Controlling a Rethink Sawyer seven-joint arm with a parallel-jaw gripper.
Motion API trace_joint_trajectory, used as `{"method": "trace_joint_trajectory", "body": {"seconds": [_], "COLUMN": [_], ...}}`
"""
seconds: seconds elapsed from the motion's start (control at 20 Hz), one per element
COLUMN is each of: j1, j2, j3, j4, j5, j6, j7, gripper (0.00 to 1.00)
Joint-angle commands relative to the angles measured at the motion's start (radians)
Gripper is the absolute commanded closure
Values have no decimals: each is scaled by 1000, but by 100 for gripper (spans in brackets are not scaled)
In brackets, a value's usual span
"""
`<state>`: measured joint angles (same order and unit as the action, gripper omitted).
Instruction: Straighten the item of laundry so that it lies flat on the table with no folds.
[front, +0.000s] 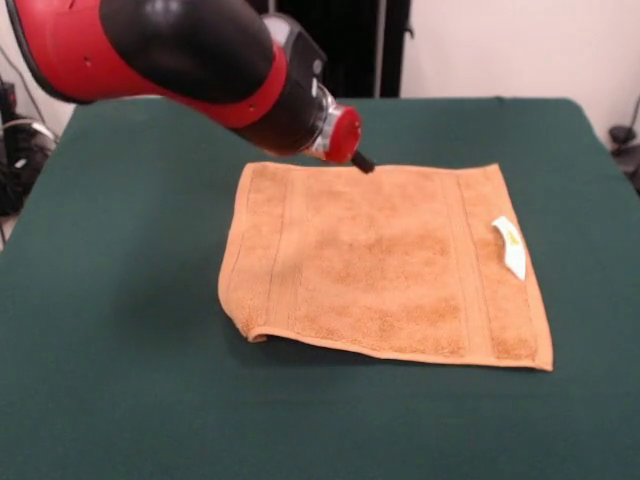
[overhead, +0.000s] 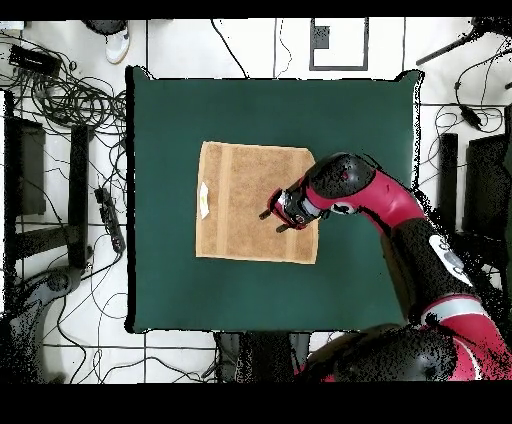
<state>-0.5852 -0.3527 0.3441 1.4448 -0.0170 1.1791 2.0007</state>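
Observation:
The orange-tan towel lies spread near the middle of the green table. Stripe bands run near its left and right edges, and a white tag sits at its right edge. Its left edge looks rolled under, with a small curl at the near left corner. My gripper hangs low over the towel's far edge, and only one black fingertip shows. In the overhead view the gripper is over the towel's right part, above the table, with two fingers apart and holding nothing. The tag is at the left edge there.
The red and black arm reaches in from the upper left of the front view and hides part of the table's far side. On the floor around the table lie cables and dark equipment.

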Motion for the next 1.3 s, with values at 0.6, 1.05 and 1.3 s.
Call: {"method": "trace_joint_trajectory", "body": {"seconds": [0.6, 1.05, 1.3], "j1": [23, 17, -5], "j2": [112, 161, 178], "j3": [161, 187, 224], "j4": [171, 183, 213], "j5": [79, 96, 136], "j6": [-260, -317, -309], "j7": [-24, -11, 12], "gripper": [0, 0, 0]}}
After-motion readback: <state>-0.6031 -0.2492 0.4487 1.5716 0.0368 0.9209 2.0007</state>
